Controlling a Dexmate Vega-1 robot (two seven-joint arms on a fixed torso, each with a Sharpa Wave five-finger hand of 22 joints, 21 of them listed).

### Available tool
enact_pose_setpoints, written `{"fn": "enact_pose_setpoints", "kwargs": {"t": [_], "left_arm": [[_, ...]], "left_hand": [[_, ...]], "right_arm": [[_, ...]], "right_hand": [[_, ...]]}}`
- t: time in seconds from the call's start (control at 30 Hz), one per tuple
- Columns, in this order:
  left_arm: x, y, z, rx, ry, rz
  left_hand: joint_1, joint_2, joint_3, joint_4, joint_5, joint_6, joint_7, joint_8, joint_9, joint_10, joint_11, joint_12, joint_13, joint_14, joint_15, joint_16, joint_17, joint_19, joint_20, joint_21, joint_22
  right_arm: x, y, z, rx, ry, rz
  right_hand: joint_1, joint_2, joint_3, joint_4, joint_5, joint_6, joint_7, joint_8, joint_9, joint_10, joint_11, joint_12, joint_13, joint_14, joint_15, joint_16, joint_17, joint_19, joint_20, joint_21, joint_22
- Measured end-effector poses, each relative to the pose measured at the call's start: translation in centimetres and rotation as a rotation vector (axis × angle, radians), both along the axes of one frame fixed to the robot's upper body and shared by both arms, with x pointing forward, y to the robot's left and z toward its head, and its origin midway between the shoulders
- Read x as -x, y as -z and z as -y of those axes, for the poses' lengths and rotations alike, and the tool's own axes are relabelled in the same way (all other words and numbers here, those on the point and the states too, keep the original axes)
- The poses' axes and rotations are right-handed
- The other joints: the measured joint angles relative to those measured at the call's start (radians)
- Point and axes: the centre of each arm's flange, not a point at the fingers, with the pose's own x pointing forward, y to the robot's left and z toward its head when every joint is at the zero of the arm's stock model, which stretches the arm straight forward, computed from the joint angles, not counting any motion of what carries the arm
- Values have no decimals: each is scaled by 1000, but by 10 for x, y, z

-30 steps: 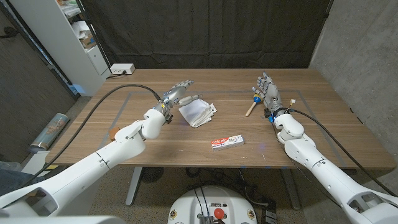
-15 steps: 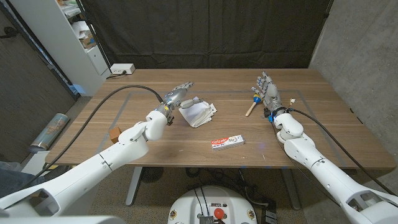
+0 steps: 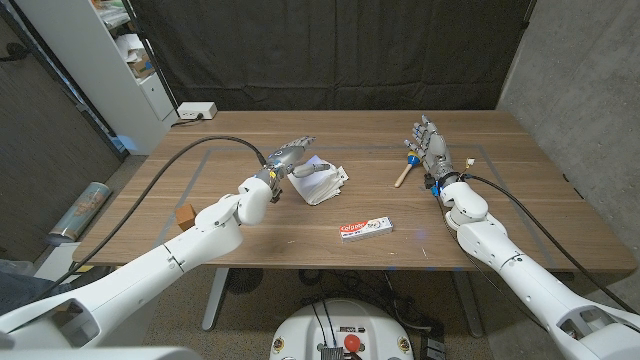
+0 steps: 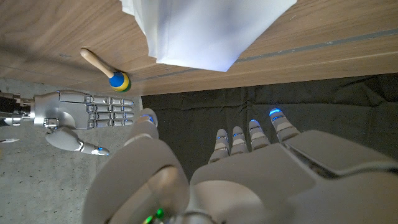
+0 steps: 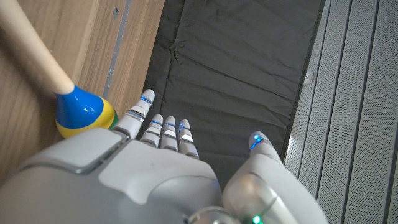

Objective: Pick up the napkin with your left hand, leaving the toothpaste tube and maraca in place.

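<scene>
We note left hand [image 3: 288,158] fingers spread, empty, at napkin's [image 3: 320,180] left edge; napkin lies just right of it. Right hand [image 3: 430,145] spread, beside maraca [image 3: 404,170]; toothpaste tube [image 3: 365,228] nearer.

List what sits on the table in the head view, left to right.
Small brown block → left hand → napkin → toothpaste tube → maraca → right hand.

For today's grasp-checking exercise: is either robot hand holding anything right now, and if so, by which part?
Nothing is held. The left hand hovers open over the napkin, fingers spread, not yet closed on it. The right hand stands open beside the maraca.
</scene>
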Motion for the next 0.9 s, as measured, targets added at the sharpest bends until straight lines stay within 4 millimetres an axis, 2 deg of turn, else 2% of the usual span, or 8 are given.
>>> {"fn": "enact_pose_setpoints", "kwargs": {"t": [0.9], "left_arm": [[-12,9,7,-19,-20,-76]], "left_hand": [[17,-17,-4,-4,0,0,0,4,0,-14,4,-4,0,-4,3,0,0,23,2,-7,0]], "right_arm": [[-5,4,3,-8,0,-13]], "right_hand": [[5,5,-4,-4,0,0,0,0,0,9,-2,0,0,0,0,0,0,0,0,0,0]]}}
